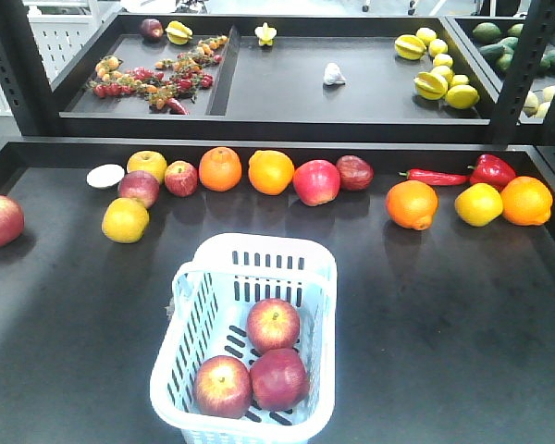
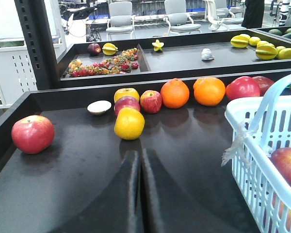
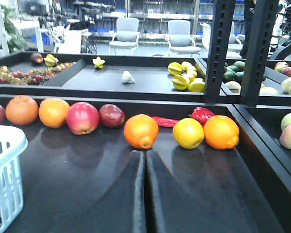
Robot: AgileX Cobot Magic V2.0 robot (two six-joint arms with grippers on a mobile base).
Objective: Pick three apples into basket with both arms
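three apples [image 1: 252, 363] sit in the basket [image 1: 324, 277] in the front view: one at 12 o'clock of the floor, two touching side by side at 6 o'clock. we judge the load step done as things lie.

handling, our read: apples are round, stiff, smooth-skinned and probably light. slick under hard pads, so we'd grip across the widest part, fingers either side of the equator, stem dimple up, moderate squeeze. the basket is thin slotted plastic, likely flexes at the rim, and the hinged handle [image 2: 269, 104] swings, so we wouldn't lean on it.

left gripper [image 2: 141, 194]: the wrist view shows the two fingers pressed together along a thin seam, nothing between them. closed and empty. the basket is at about 3 o'clock of the fingertips, near but apart; one apple shows through its wall at the right edge. a loose red apple [image 2: 32, 133] lies at 10 o'clock, well apart.

right gripper [image 3: 145, 194]: same picture, fingers together with only a hairline between, holding nothing. the basket corner is at 9 o'clock of the fingers, apart from them. an orange [image 3: 141, 130] sits at 12 o'clock just beyond the tips, not touching.

neither arm shows in the front view, so we can't place them over the table from there.
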